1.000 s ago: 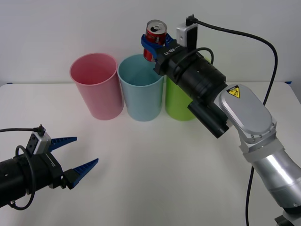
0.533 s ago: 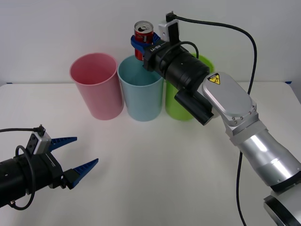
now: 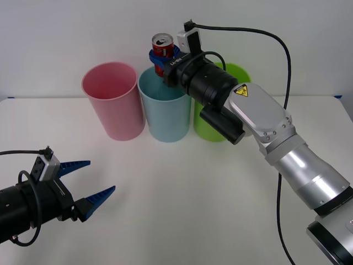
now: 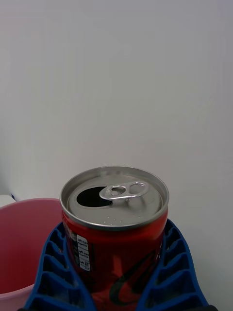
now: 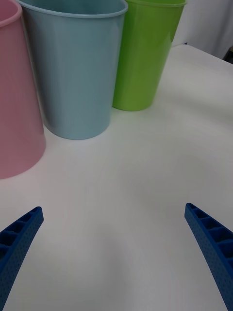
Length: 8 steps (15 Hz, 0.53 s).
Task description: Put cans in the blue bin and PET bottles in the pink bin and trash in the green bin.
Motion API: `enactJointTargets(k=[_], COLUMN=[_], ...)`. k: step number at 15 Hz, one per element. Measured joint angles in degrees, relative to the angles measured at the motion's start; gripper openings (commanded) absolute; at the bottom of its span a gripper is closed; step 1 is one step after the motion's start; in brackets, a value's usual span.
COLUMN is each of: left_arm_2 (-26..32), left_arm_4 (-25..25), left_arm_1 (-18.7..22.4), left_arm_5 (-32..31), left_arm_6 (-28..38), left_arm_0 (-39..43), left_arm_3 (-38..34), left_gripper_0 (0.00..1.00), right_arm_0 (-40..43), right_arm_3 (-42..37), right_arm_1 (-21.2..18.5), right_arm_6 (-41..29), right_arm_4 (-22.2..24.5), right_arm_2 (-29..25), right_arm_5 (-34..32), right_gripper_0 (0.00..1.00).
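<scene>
Right gripper [image 3: 160, 57] is up at the back of the table, clamped on the red can [image 3: 162, 47], holding it upright above the far rim of the blue bin [image 3: 164, 110]. In the right wrist view the ribbed blue fingers [image 4: 56, 272] hug the can [image 4: 114, 228] on both sides around its lower body; silver top and pull-tab are clear, mouth open.

An opened can like this is probably empty, so light. Thin walls: stiff enough under a side pinch, but likely to dent if squeezed hard. Painted metal looks slick; the ribbed fingers should help. Mid-to-low body looks the sensible place to hold, as it is here.

Pink bin [image 3: 112, 99] stands just left of the blue bin, green bin [image 3: 214, 116] just right, partly behind the arm.

Left gripper [image 3: 84, 183] sits low at the near left of the white table [image 3: 182, 193], fingers spread wide, holding nothing.
</scene>
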Motion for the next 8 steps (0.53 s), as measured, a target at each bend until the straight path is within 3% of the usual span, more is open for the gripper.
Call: enactJointTargets(k=[5, 6, 7, 8], left_arm_2=[0.00, 0.00, 0.00, 0.00], left_arm_4=[0.00, 0.00, 0.00, 0.00], left_arm_1=[0.00, 0.00, 0.00, 0.00], left_arm_5=[0.00, 0.00, 0.00, 0.00], left_arm_6=[0.00, 0.00, 0.00, 0.00], left_arm_0=[0.00, 0.00, 0.00, 0.00], left_arm_3=[0.00, 0.00, 0.00, 0.00], left_gripper_0=[1.00, 1.00, 1.00, 1.00], right_arm_0=[0.00, 0.00, 0.00, 0.00], right_arm_3=[1.05, 1.07, 1.07, 1.07], right_arm_1=[-0.21, -0.21, -0.22, -0.22], right_arm_6=[-0.05, -0.07, -0.09, -0.02], right_arm_4=[0.05, 0.08, 0.13, 0.14], right_arm_2=[0.26, 0.26, 0.26, 0.26], right_arm_5=[0.00, 0.00, 0.00, 0.00], right_gripper_0=[0.00, 0.06, 0.71, 0.92])
